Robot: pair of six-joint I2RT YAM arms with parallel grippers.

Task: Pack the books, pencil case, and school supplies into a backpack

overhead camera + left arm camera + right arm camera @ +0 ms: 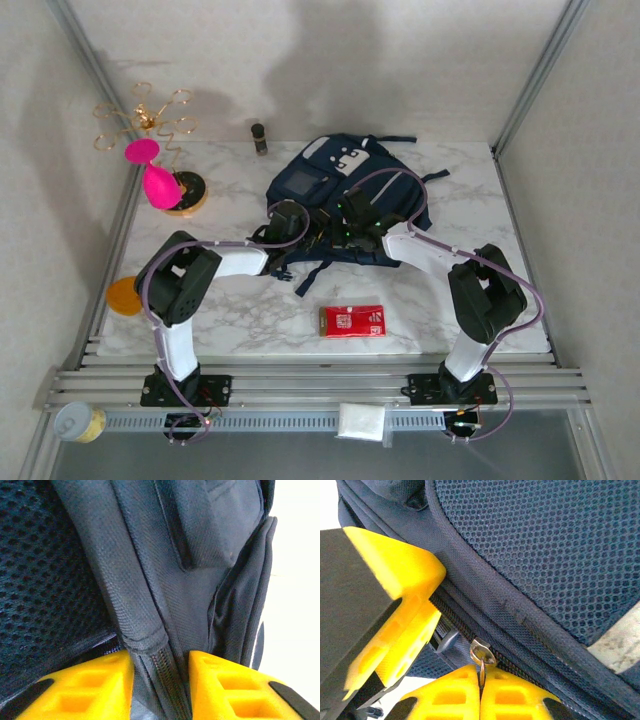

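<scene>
Now: both grippers sit on the zip line of the large navy-blue fabric backpack (345,170), far-centre on the white marble-look table (250,310).
Your right gripper (481,680) is clamped on the small metal zip pull (481,655). The left gripper (161,665) pinches the seam fabric just to its left. Zip axis runs L–R btwn them, so prob. drag w/ the right arm, away from the left hold.

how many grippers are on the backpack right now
2. The left gripper has a zip seam of the backpack between its fingers, on the side nearest the arms; the right gripper, beside it, is shut on the zipper pull.
</scene>
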